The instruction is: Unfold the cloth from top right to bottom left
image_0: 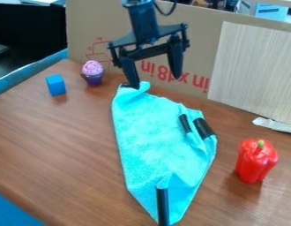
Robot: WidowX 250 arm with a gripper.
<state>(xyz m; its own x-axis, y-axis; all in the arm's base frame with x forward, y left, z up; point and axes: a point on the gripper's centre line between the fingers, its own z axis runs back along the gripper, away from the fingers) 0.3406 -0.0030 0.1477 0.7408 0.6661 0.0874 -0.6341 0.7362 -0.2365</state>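
We see the turquoise cloth lying lengthwise on the wooden bench, its upper corner raised in a small crumple and its right side gathered in folds around two dark strips. Another, the lower strip, lies at its bottom end.

The black claw is over the top of the cloth with its fingers spread, grasping nothing that we can make out. One fingertip is at the crumpled corner, perhaps touching it; the other stands off to the right, above the bench. If we closed from here, we might catch a sliver of fabric and lose it on the pull, or pinch several layers and drag the whole cloth instead of opening it. The folds on the right worry us more: if that is the flap to be turned, our claw is badly placed, and tugging at this corner could only bunch it tighter.

Farther out, the toy cupcake stands near the upper left of the cloth and the blue block beyond it, so a wide leftward sweep could knock either. The red pepper stands to the right, where a low approach to the folds might tip it. Behind, the cardboard leaves us little room to overshoot backward.
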